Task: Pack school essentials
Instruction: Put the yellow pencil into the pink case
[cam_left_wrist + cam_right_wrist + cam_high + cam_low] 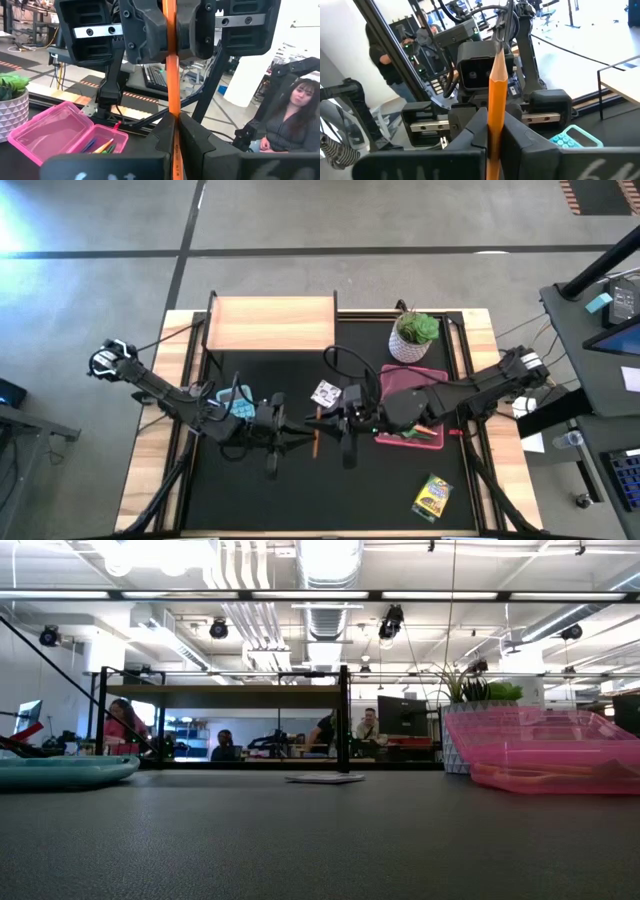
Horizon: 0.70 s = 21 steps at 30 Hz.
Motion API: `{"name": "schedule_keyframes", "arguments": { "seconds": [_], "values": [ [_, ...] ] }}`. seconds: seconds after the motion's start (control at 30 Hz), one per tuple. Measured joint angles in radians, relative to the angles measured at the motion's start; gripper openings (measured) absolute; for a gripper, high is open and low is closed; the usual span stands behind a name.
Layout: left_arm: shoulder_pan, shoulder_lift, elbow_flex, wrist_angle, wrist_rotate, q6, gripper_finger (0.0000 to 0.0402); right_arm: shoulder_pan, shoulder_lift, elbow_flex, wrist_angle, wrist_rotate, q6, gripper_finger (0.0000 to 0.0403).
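A: Where was the pencil at that point?

B: At the centre of the high view, held between the two grippers. Its long axis ran crosswise to the line joining the arms, roughly up and down in that frame.

A: Which arm had it?

B: Both did. In the left wrist view the left gripper was pinching the pencil at the bottom of the frame, and the right gripper was clamped on it at the top. The right wrist view showed the right gripper pressed on the pencil, with the sharpened tip standing clear above the fingers.

A: So, a handover?

B: It looked that way to me. The pink case lay open at centre right in the high view, under the right arm, so the right arm was nearer to it.

A: And the arms' poses?

B: Both reached inward high over the mat, wrists facing each other, meeting just left of the case. The crayon box sat at lower right, and the card lay just above the grippers.
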Motion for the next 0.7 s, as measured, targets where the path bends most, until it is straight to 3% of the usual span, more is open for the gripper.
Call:
{"name": "schedule_keyframes", "arguments": {
  "seconds": [0.13, 0.37, 0.53, 0.7],
  "values": [
    [0.002, 0.002, -0.001, -0.003, -0.001, 0.001, 0.0016, 0.000, -0.005, 0.000, -0.023, -0.009, 0.010, 0.0011],
    [0.009, 0.002, -0.004, -0.014, -0.013, 0.008, 0.0109, -0.014, -0.036, 0.003, -0.142, -0.025, 0.041, 0.0010],
    [0.023, 0.001, -0.005, -0.055, -0.012, 0.002, 0.0164, -0.037, -0.072, 0.082, -0.558, 0.014, 0.126, 0.0010],
    [0.029, 0.001, -0.005, -0.088, -0.011, -0.001, 0.0179, -0.043, -0.075, 0.135, -1.050, 0.043, 0.278, 0.0011]
  ]
}}
